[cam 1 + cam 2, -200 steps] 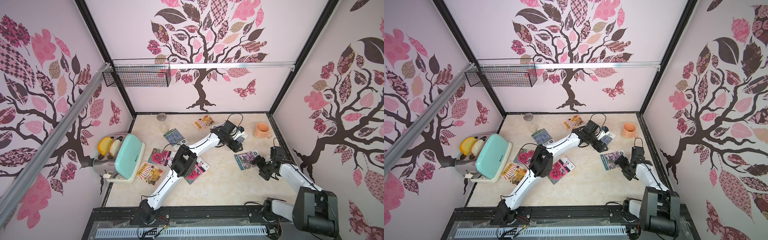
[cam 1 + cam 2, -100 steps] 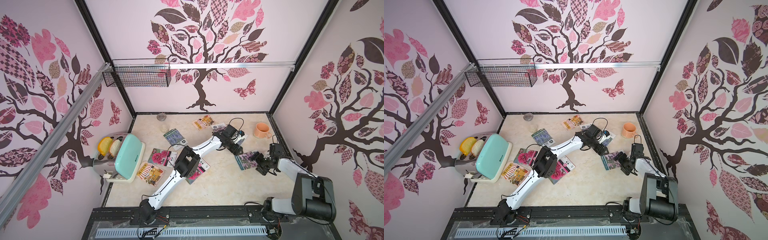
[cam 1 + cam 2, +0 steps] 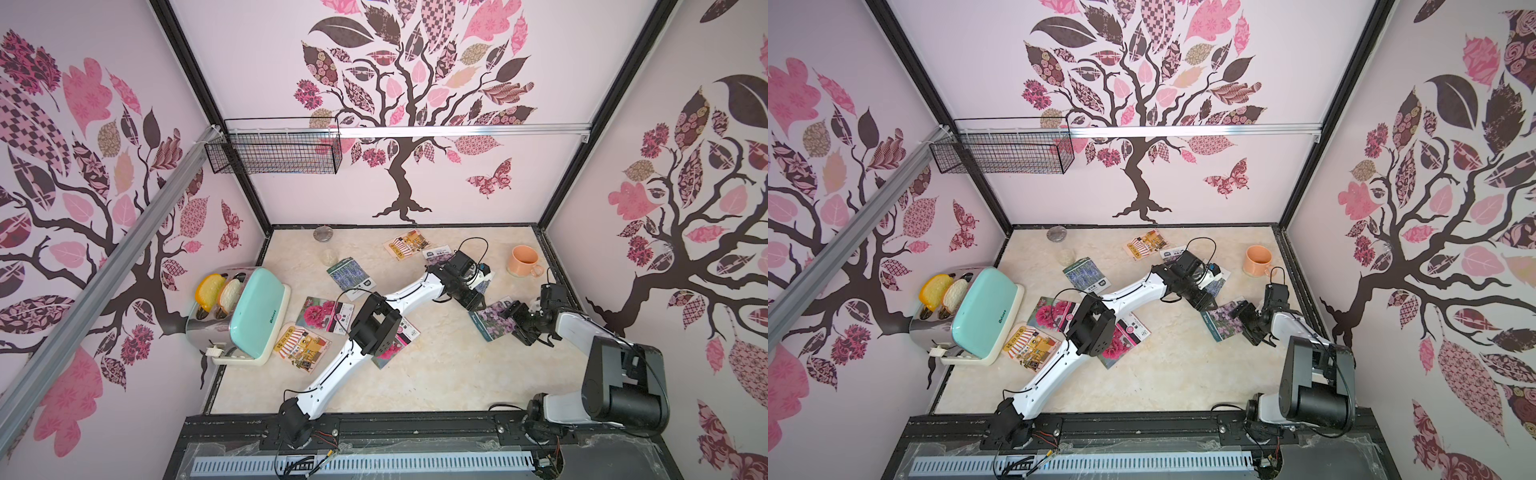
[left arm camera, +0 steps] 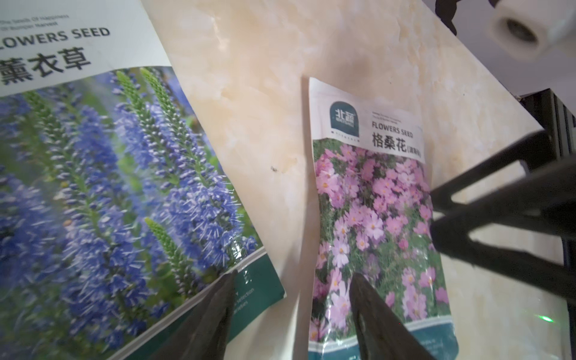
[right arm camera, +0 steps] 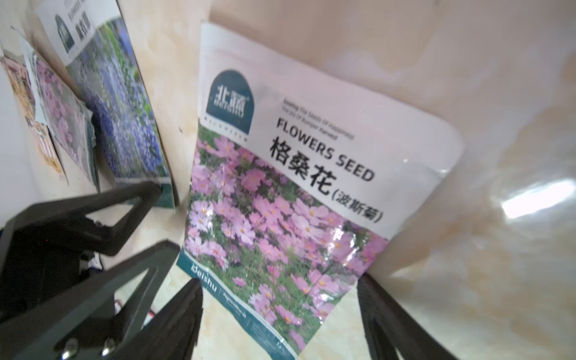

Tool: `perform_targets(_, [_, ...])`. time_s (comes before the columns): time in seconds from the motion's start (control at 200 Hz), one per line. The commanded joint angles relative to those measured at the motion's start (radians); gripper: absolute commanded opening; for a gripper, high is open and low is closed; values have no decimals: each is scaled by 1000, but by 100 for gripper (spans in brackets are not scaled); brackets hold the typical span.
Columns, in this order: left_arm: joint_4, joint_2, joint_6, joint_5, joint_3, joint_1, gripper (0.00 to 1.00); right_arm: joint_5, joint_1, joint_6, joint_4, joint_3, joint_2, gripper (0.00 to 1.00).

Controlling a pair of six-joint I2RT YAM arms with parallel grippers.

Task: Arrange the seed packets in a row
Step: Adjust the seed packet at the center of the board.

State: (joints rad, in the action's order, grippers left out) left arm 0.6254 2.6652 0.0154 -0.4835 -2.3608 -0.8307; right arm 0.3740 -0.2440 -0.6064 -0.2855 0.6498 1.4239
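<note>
Eight seed packets lie flat and scattered on the tabletop (image 3: 436, 374), at mixed angles, not in a row.

Pink-flower packet (image 3: 492, 320): right side of the tabletop, face up, between the ends of the two arms. Its white header text is legible in both wrist views.

Right gripper (image 5: 279, 282): fingers apart, one on each side of the packet's teal-banded end. I cannot tell whether the pads touch it.

Left gripper (image 4: 293, 277): fingers apart, low over the surface. One tip is over a corner of the near lavender packet (image 4: 93, 187), the other over the pink-flower packet, with bare marble between them. These two packets lie just beside each other with a strip of tabletop showing between them.

Other packets, in a top view:
- second pink-flower packet (image 3: 436, 254), partly under the left arm's wrist, touching the back orange shop-print packet (image 3: 406, 244)
- far lavender packet (image 3: 351, 276), mid-tabletop
- red-flower packet (image 3: 324, 313), near it on the toaster side
- second red-flower packet (image 3: 392, 347), partly hidden under the left arm's elbow
- front orange shop-print packet (image 3: 302, 347), just beside the toaster (image 3: 249, 316)

Orange mug (image 3: 523, 260): upright near the back right corner, apart from all the packets.
</note>
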Motion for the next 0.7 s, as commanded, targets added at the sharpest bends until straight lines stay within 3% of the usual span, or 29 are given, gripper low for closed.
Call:
perform_targets(0.0, [16, -48, -24, 12, 136, -17, 60, -117, -16, 43, -38, 18, 46, 79])
perform_targets(0.195, [-50, -101, -25, 111, 215, -16, 62, -113, -20, 46, -34, 12, 69, 79])
perform_targets(0.405, [83, 4, -28, 207, 35, 5, 61, -130, -20, 55, -37, -1, 55, 79])
perform_targets(0.58, [-144, -147, -42, 213, 250, 7, 65, -132, -21, 72, -37, 3, 58, 79])
perform_targets(0.695, [-170, -181, -40, 226, 261, 7, 67, -120, -22, 74, -34, 4, 65, 79])
